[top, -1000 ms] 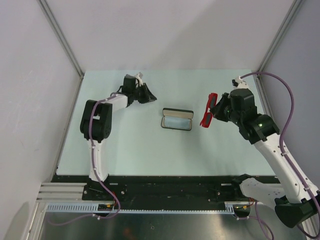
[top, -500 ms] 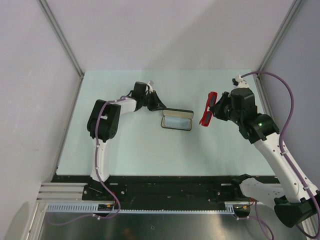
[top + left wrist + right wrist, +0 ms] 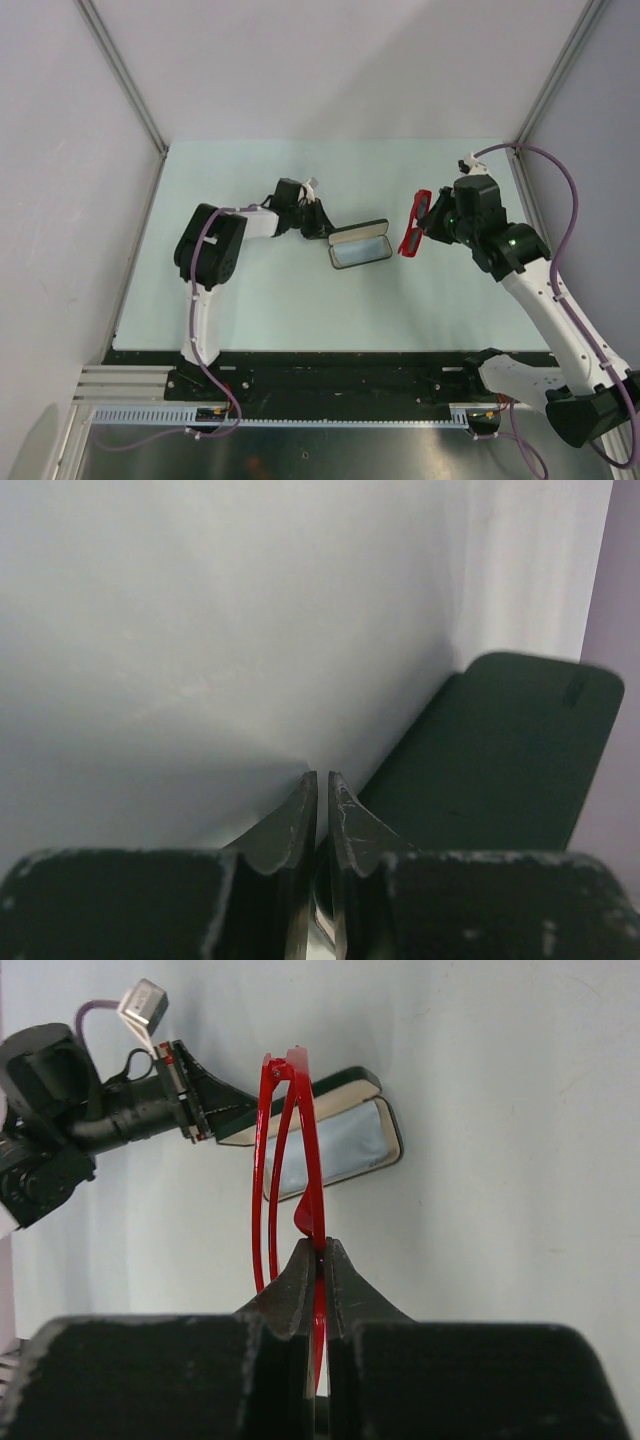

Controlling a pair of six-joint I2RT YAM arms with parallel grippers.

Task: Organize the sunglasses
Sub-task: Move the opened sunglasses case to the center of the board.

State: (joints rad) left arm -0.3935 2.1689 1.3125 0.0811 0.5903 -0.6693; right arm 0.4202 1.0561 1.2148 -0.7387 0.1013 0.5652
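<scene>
The red sunglasses (image 3: 414,222) hang folded above the table, right of the case, with my right gripper (image 3: 430,226) shut on them. In the right wrist view the pads (image 3: 304,1278) pinch the red frame (image 3: 309,1160) on edge. The black case (image 3: 358,231) lies open at mid-table with a pale blue cloth (image 3: 360,251) inside. My left gripper (image 3: 322,228) is at the case's left end, its jaws nearly together on the case's thin edge. In the left wrist view the dark lid (image 3: 500,760) rises just right of the left gripper (image 3: 322,780).
Bare pale green table surface (image 3: 260,300) surrounds the case. White enclosure walls and metal corner posts (image 3: 125,80) bound the table at the back and sides. The arm bases stand along the black near edge (image 3: 330,365).
My left gripper has travelled right from the back left to the case's left end and closed there. The case has swung slightly counter-clockwise. My right gripper, holding the sunglasses, barely shifted.
</scene>
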